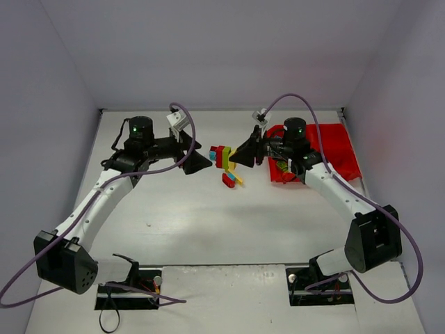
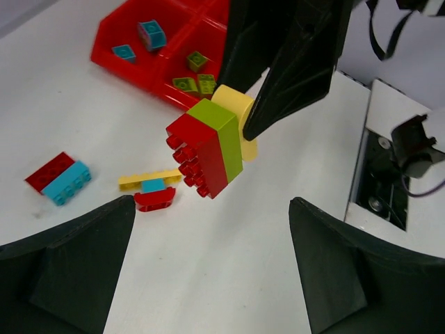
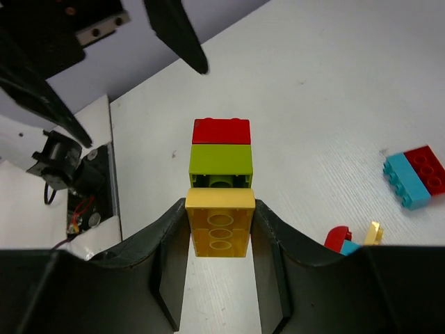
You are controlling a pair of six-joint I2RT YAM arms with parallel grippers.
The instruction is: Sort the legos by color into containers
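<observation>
Right gripper point(image 3: 220, 209) pinching yellow brick point(image 3: 218, 233), studded plastic stack point(image 3: 221, 149)

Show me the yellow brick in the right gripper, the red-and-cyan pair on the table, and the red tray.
yellow brick point(image 3: 217, 229), right wrist view, ringed face
red-and-cyan pair point(image 2: 68, 184), left wrist view, cyan half
red tray point(image 2: 135, 75), left wrist view, near outer wall
</observation>
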